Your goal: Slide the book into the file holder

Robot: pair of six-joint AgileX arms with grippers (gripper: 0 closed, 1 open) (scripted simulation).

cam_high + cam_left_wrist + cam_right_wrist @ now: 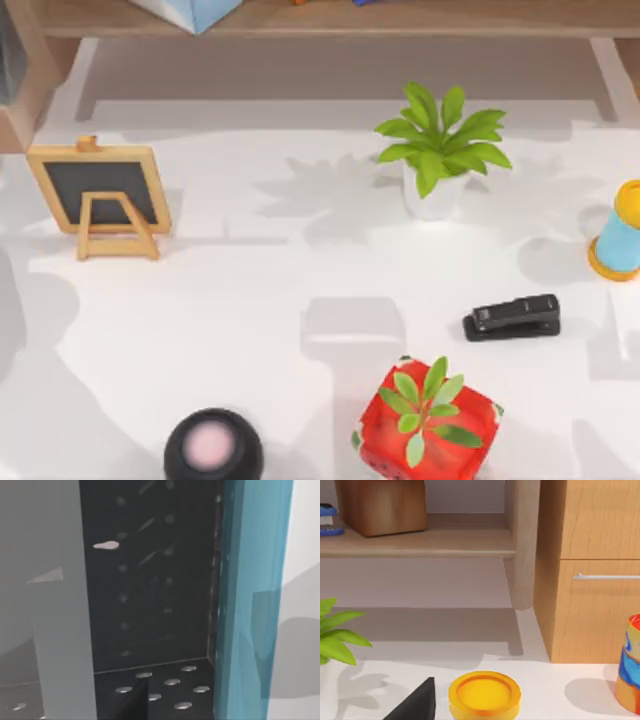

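The blue book [252,600] is standing upright just beside the dark perforated file holder [155,580] in the left wrist view. Whether either gripper is apart or together, I cannot tell. On the white surface [260,330], a black stapler [512,317] is lying near a red-potted plant [428,420].

White table [250,330], wooden shelf [420,542], drawer cabinet [600,580], soft shadows
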